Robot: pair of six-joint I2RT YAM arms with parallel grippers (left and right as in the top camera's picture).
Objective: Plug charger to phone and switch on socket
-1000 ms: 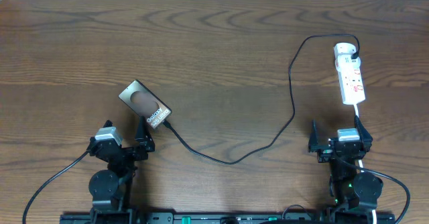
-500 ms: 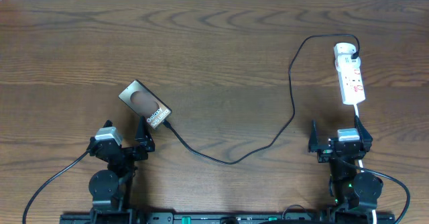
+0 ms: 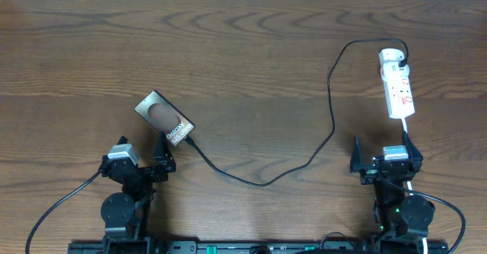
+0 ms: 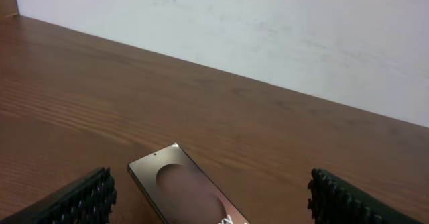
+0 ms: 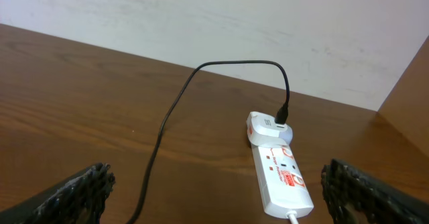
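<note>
Unmoved since a second ago: light, floppy black charger [image 3: 262, 183] trailing across desk [image 3: 243, 49] from socket [image 3: 398, 87] to flat, slippery phone [image 3: 165, 118], best pinched at its stiff tip; both pairs of jaws wide apart, empty.

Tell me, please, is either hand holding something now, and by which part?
Nothing is held. Both are open and empty: the left hand near the phone, the right hand near the power strip.
</note>
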